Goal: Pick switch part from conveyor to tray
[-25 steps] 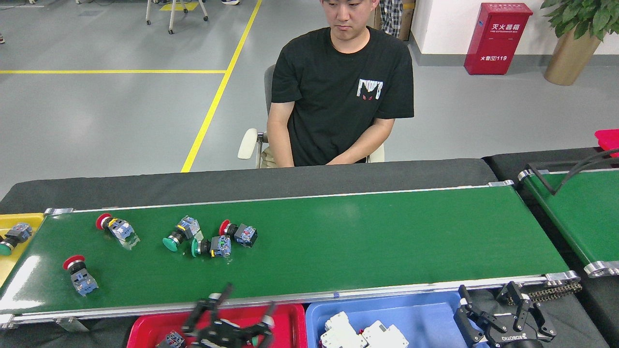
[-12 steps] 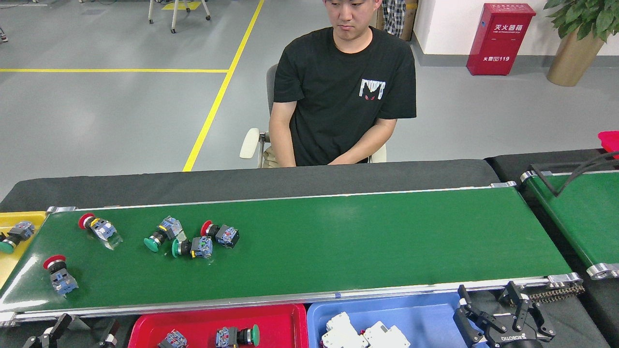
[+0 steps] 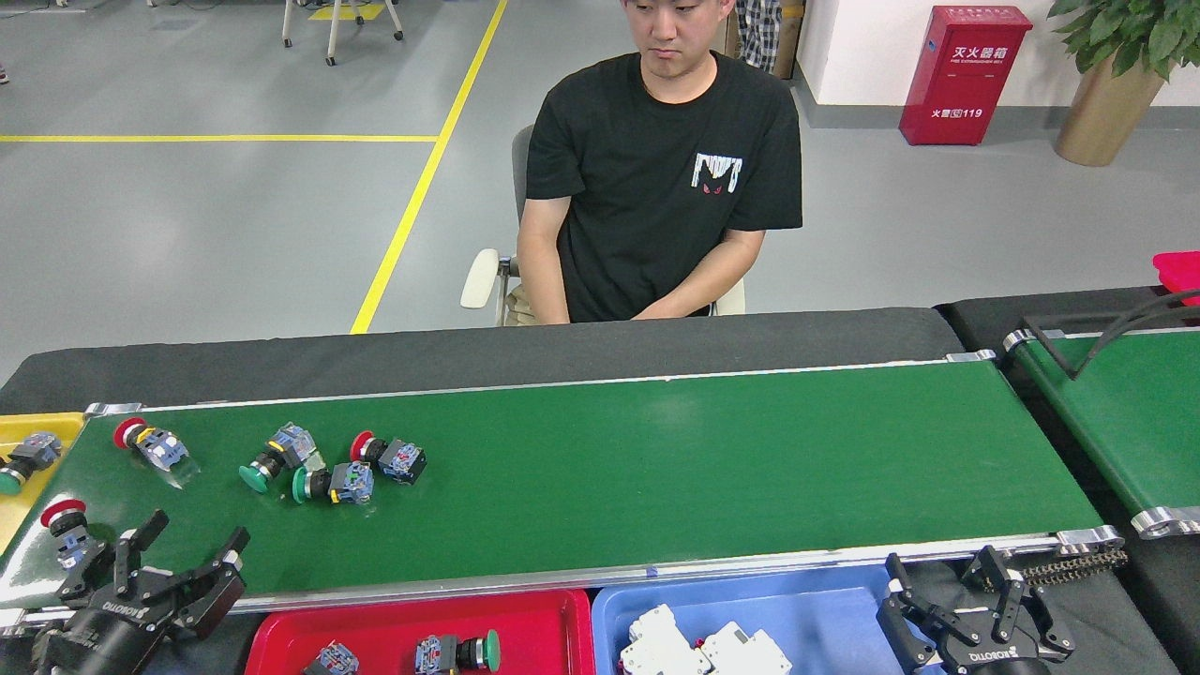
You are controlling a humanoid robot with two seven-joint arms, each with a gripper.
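Red cap first: the switch (image 3: 66,531) I want lies on the conveyor (image 3: 656,450) at its left end, close to the near rail, and my left gripper (image 3: 178,553) hangs just to the right of it, fingers spread and empty. To do this pick well I would lead the part, since the belt is carrying everything left toward the yellow bin (image 3: 28,469) just beyond that end of the conveyor. I would straddle the body below the cap, close squarely, then lift clear of the rail before swinging to the red tray (image 3: 281,642) below the conveyor's near rail. Whether one finger already touches the switch I cannot quite tell, as the arm covers part of it.

Half a second ago the left gripper was on my side of the rail; now it has moved out over the belt edge. The switch has drifted left, as has the cluster (image 3: 328,464) of three parts further right along the conveyor. The red tray holds a green-capped part (image 3: 459,650) as before.

My right gripper (image 3: 970,619) rests spread, past the blue tray (image 3: 825,609), below the conveyor's right end, and has not moved.
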